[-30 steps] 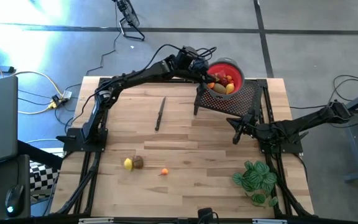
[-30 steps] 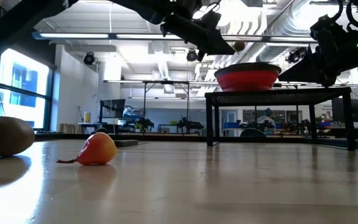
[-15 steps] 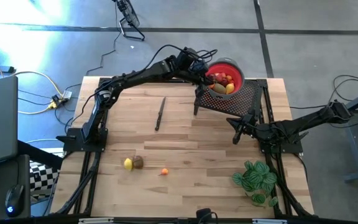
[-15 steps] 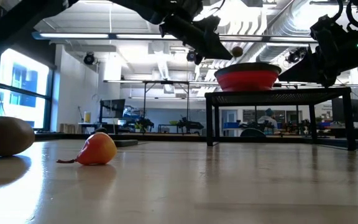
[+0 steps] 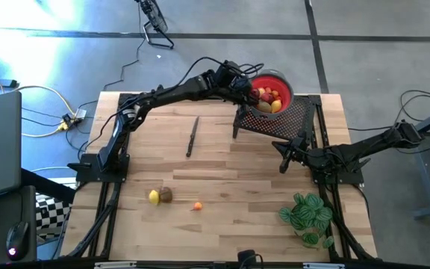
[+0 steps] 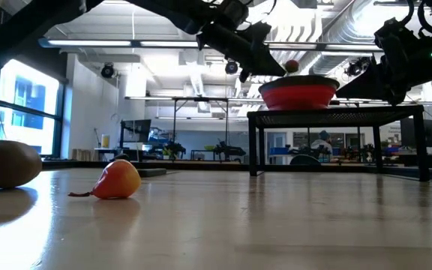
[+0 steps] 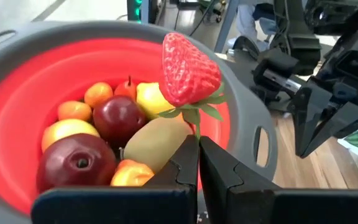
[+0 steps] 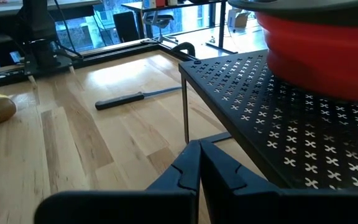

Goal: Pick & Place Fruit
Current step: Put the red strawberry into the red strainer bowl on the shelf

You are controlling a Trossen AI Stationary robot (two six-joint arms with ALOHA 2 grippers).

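Observation:
A red strawberry point(image 7: 190, 68) hangs over the red bowl point(image 7: 17, 118), with my left gripper point(image 7: 199, 142) shut on it. The bowl holds several fruit: red, yellow and orange pieces and a brown one point(image 7: 157, 140). It stands on a black perforated rack point(image 5: 290, 119) at the table's far right. From the side, the strawberry point(image 6: 292, 66) sits just above the bowl's rim point(image 6: 298, 79). Three more fruit lie on the near left of the table: yellow point(image 5: 154, 197), brown point(image 5: 166, 195) and orange point(image 5: 198, 206). My right gripper point(image 8: 199, 149) is shut and empty, beside the rack's near edge. My left gripper pinches the strawberry's thin green stem point(image 7: 197, 127) between its two fingertips, just below the leaves. The fingers reach over the bowl's rim from the table's left, slanting slightly down. The berry stands out beyond the fingertips, clear of the fruit in the bowl.
A thin dark knife point(image 5: 192, 136) lies on the wood left of the rack. A green leafy plant point(image 5: 307, 217) stands at the near right corner. The rack's legs point(image 6: 252, 142) raise the bowl above the table. Open wood spreads across the table's middle.
My left gripper has sunk a little toward the bowl, and the strawberry has come down from well above the rim to just over it. The gripper has stayed shut on it.

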